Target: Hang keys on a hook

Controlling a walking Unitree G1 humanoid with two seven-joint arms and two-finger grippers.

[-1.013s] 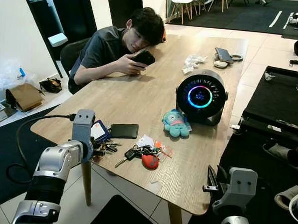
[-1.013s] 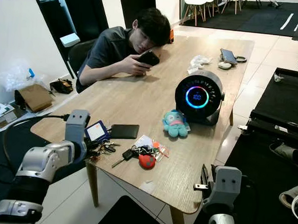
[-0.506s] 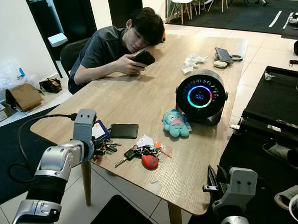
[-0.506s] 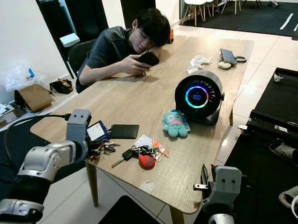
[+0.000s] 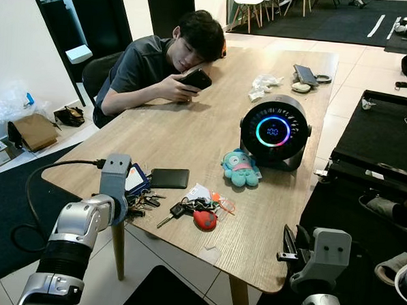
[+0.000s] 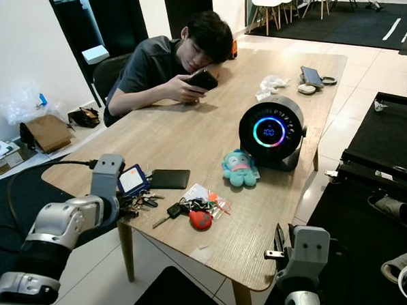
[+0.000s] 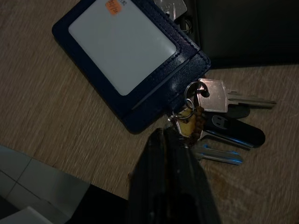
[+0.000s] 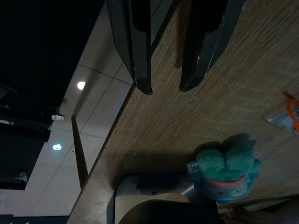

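Your right gripper (image 8: pixel 164 88) hangs off near table edge, fingers parted, idle. Wooden table (image 5: pixel 191 135) on pale tiled floor (image 5: pixel 183 274). Your left gripper (image 7: pixel 170 140) at near-left edge, fingers pressed together at key ring. Keys (image 7: pixel 224 123) silver plus black fob, touching navy card holder (image 7: pixel 131 60), blades pointing away from holder. Beyond: black wallet (image 5: pixel 169 178), plush toy (image 5: pixel 241 168), round speaker (image 5: pixel 274 131), seated person (image 5: pixel 160 61).

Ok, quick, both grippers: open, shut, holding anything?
Left gripper: shut on the key bunch on the table.
Right gripper: open, holding nothing.
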